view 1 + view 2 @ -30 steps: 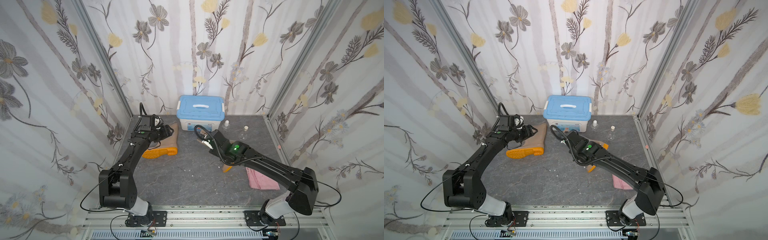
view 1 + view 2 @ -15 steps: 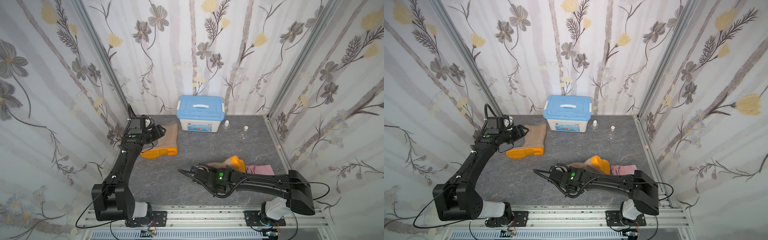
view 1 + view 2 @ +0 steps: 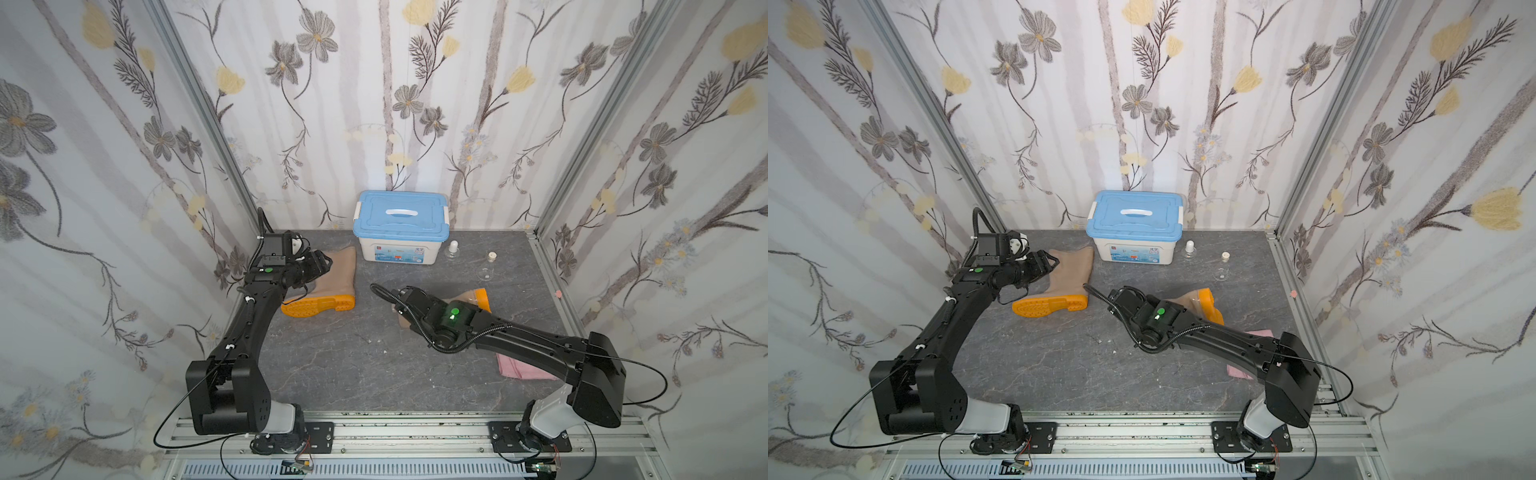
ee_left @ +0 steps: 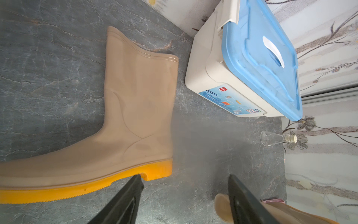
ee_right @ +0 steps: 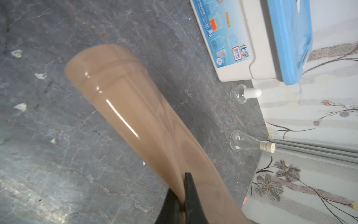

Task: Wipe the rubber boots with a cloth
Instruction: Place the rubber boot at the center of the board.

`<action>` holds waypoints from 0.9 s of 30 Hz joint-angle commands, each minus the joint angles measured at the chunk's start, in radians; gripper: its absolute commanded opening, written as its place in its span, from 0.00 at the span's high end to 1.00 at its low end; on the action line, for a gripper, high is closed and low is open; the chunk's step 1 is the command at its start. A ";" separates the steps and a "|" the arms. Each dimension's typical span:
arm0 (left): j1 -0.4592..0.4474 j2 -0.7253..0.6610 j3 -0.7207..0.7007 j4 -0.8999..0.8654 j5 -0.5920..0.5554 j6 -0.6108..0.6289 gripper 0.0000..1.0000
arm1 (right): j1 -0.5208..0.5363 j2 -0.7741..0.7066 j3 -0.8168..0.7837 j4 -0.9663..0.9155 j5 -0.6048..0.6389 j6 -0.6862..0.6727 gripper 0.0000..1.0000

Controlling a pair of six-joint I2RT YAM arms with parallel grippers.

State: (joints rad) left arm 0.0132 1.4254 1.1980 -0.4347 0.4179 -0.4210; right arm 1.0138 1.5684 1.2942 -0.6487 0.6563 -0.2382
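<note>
One rubber boot lies on its side on the desk, sole toward the robot, near the single blue-lidded box. The left fingers stand apart and empty near it. The second rubber boot is pinched between the closed right fingers. One pink cloth lies on the desk, partly under the right arm. Two stoppered flasks, a round flask and a conical flask, stand beside the box.
</note>
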 commanded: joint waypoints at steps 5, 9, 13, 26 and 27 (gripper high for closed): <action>0.011 0.034 0.025 -0.008 -0.003 0.013 0.27 | -0.186 0.024 0.128 0.231 -0.068 -0.267 1.00; 0.013 0.052 0.031 -0.005 -0.003 0.013 0.27 | -0.277 0.059 0.146 0.308 -0.083 -0.360 1.00; 0.013 0.060 0.026 0.005 0.000 0.010 0.27 | -0.312 0.054 0.158 0.392 -0.088 -0.463 1.00; 0.013 0.013 -0.017 0.025 0.015 -0.003 0.27 | -0.320 0.004 0.135 0.557 -0.036 -0.665 1.00; 0.013 0.008 -0.028 0.033 0.015 -0.005 0.27 | -0.288 -0.005 0.102 0.564 -0.017 -0.667 1.00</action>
State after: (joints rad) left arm 0.0242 1.4460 1.1862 -0.4290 0.4232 -0.4191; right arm 0.6777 1.6024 1.4319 -0.1822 0.6083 -0.8543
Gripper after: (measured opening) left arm 0.732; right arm 0.063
